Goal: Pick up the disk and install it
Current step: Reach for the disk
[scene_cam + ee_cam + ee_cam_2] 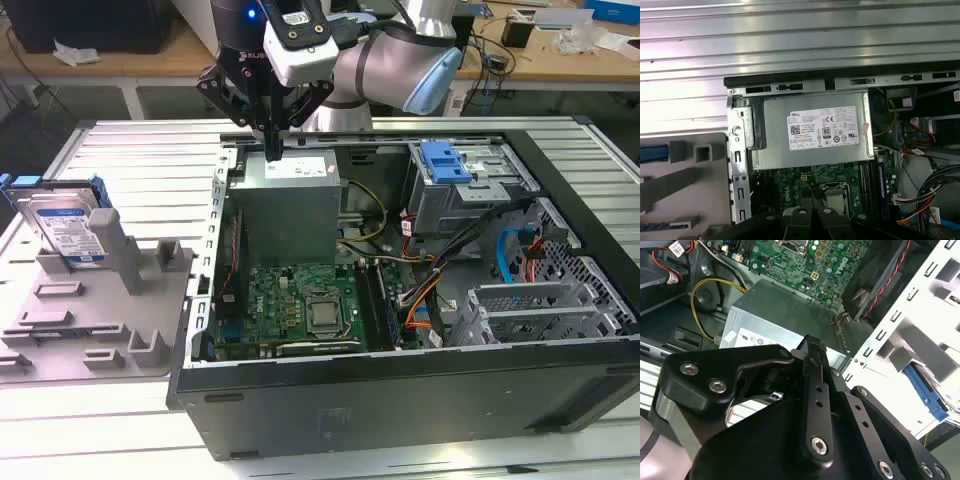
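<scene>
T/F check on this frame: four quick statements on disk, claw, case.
1. The disk stands in the grey holder outside the case. True.
2. The claw grips the disk. False: it is shut on nothing, above the power supply.
3. The motherboard is exposed. True.
4. The disk sits to the exterior view's right of the case. False: to its left.

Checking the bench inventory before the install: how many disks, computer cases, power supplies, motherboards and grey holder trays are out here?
disk: 1
computer case: 1
power supply: 1
motherboard: 1
grey holder tray: 1
Total: 5
</scene>
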{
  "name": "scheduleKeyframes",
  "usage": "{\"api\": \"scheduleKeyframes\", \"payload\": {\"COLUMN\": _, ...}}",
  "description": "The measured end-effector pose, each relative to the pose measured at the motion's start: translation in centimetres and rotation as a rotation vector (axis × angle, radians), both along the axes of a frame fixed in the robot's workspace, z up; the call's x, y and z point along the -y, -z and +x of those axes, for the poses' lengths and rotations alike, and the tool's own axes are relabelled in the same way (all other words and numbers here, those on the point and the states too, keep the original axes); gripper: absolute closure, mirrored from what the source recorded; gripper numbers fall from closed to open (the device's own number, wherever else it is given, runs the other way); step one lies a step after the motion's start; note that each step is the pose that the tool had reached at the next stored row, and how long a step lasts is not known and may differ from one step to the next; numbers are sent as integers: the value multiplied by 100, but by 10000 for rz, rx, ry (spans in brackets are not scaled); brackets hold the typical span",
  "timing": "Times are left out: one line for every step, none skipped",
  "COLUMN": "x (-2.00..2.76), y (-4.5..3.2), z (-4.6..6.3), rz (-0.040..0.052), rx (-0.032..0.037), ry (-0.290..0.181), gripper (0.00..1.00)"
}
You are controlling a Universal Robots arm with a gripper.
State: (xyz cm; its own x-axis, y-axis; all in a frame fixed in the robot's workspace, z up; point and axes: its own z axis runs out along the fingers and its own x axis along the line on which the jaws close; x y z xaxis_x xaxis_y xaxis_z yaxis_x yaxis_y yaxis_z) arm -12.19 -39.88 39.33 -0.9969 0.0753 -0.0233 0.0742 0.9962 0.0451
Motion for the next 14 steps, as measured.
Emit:
{"api": "scheduleKeyframes", "payload": {"x": 0, "y": 0, "z": 0, "rz": 0, "rx": 0, "ry": 0, "gripper": 89}}
{"api": "scheduleKeyframes", "payload": {"x": 0, "y": 0, "z": 0, "rz": 0, "rx": 0, "ry": 0, "gripper": 89}}
{"api": "scheduleKeyframes", "payload": {"x": 0, "y": 0, "z": 0, "rz": 0, "rx": 0, "ry": -1, "gripper": 89}}
{"api": "scheduleKeyframes", "payload": {"x": 0, "y": 0, "z": 0, "rz": 0, "rx": 0, "ry": 0, "gripper": 89}}
{"api": "scheduleKeyframes", "payload": {"x": 0, "y": 0, "z": 0, "rz": -1, "rx": 0, "ry": 0, "gripper": 89}}
{"api": "scheduleKeyframes", "payload": {"x": 0, "y": 0, "z": 0, "rz": 0, "rx": 0, "ry": 0, "gripper": 89}}
{"api": "scheduleKeyframes", "payload": {"x": 0, "y": 0, "z": 0, "rz": 0, "rx": 0, "ry": 0, "gripper": 89}}
{"api": "scheduleKeyframes", "payload": {"x": 0, "y": 0, "z": 0, "rz": 0, "rx": 0, "ry": -1, "gripper": 89}}
{"api": "scheduleKeyframes", "payload": {"x": 0, "y": 0, "z": 0, "rz": 0, "rx": 0, "ry": 0, "gripper": 89}}
{"api": "scheduleKeyframes", "payload": {"x": 0, "y": 0, "z": 0, "rz": 0, "rx": 0, "ry": 0, "gripper": 89}}
{"api": "scheduleKeyframes", "payload": {"x": 0, "y": 0, "z": 0, "rz": 0, "rx": 0, "ry": 0, "gripper": 89}}
{"api": "scheduleKeyframes", "payload": {"x": 0, "y": 0, "z": 0, "rz": 0, "rx": 0, "ry": 0, "gripper": 89}}
{"api": "scheduleKeyframes", "payload": {"x": 0, "y": 0, "z": 0, "rz": 0, "rx": 0, "ry": 0, "gripper": 89}}
{"api": "scheduleKeyframes", "payload": {"x": 0, "y": 0, "z": -5, "rz": 0, "rx": 1, "ry": 1, "gripper": 89}}
